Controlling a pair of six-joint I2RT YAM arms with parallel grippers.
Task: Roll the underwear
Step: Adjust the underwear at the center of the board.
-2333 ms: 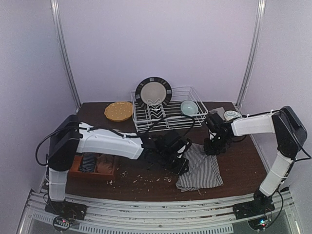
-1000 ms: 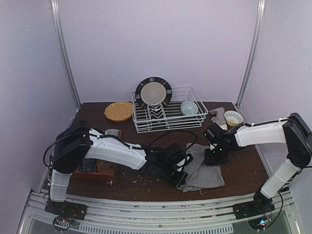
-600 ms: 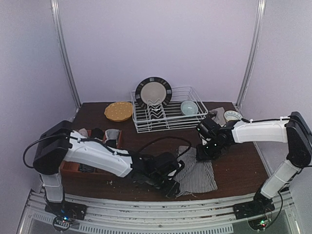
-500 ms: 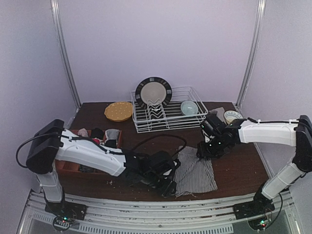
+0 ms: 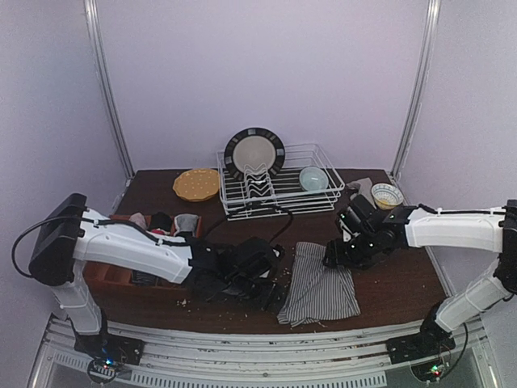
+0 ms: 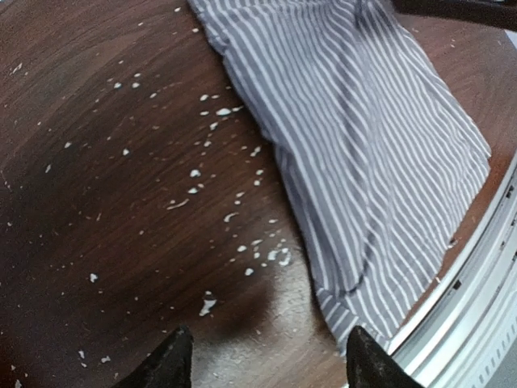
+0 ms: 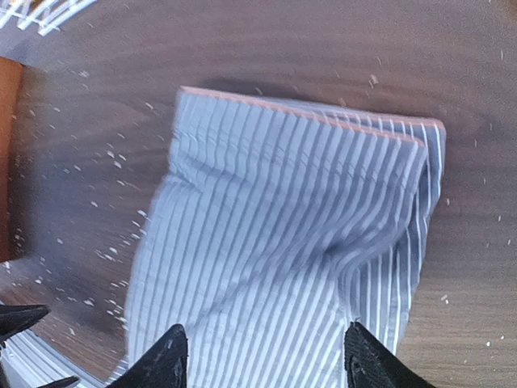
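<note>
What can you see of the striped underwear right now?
The striped underwear is thin soft cloth, grey with fine white stripes and a salmon edge along its far hem. It lies spread flat, with a few creases, on the brown table near the front edge. The left gripper and right gripper hang open, neither gripping it.

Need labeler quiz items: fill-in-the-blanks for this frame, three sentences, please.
The underwear on the table has a ____ pattern.
The left gripper and the right gripper both stand ____, gripping nothing.
The plate stands upright in the white wire ____.
Missing words: striped; open; rack.
</note>
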